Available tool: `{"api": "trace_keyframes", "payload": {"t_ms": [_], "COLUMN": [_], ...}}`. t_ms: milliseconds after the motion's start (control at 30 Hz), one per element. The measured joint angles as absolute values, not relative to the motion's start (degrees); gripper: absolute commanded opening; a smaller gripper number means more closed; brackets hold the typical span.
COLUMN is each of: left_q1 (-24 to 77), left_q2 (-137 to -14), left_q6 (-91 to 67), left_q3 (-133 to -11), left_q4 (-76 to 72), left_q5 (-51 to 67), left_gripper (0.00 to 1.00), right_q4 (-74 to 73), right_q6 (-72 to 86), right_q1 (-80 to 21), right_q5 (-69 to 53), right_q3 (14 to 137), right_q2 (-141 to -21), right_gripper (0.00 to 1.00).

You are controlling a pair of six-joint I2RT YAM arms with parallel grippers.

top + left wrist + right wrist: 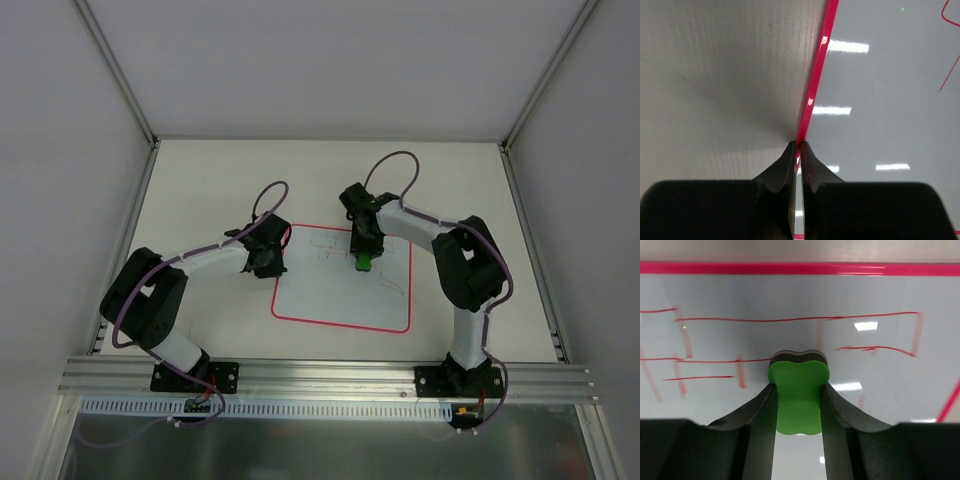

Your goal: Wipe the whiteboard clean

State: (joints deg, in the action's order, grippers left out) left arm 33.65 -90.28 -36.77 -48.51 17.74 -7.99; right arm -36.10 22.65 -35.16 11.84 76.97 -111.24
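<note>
The whiteboard lies flat on the table, white with a red-pink border, with faint red line scribbles on its far part. My right gripper is shut on a green eraser and holds it down on the board among the scribbles. In the right wrist view the eraser sits between the fingers, its dark felt side against the whiteboard, with red lines and smeared marks around it. My left gripper is shut, its tips at the board's left border.
The cream table is bounded by white walls on three sides. An aluminium rail with both arm bases runs along the near edge. Cables loop above both wrists.
</note>
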Motion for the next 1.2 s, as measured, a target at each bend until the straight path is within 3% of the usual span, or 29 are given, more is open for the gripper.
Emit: {"api": "trace_keyframes", "payload": {"t_ms": [267, 667, 1200], "left_q1": [33.2, 32.6, 28.5], "left_q2": [-87.0, -85.1, -77.9], "left_q6": [-37.1, -38.4, -38.4], "left_q3": [-44.3, -42.0, -36.7], "left_q4": [14.3, 12.7, 16.0], "left_q5": [-8.0, -7.2, -7.4], "left_gripper": [0.0, 0.0, 0.0], "right_q4": [-32.7, -27.4, -37.1], "right_q6": [25.0, 30.0, 30.0], "right_q1": [-41.9, -29.1, -44.9], "right_q5": [11.9, 11.8, 16.3], "right_q3": [79.2, 60.6, 80.1], "right_q2": [-113.3, -99.3, -113.8], "right_gripper": [0.0, 0.0, 0.0]}}
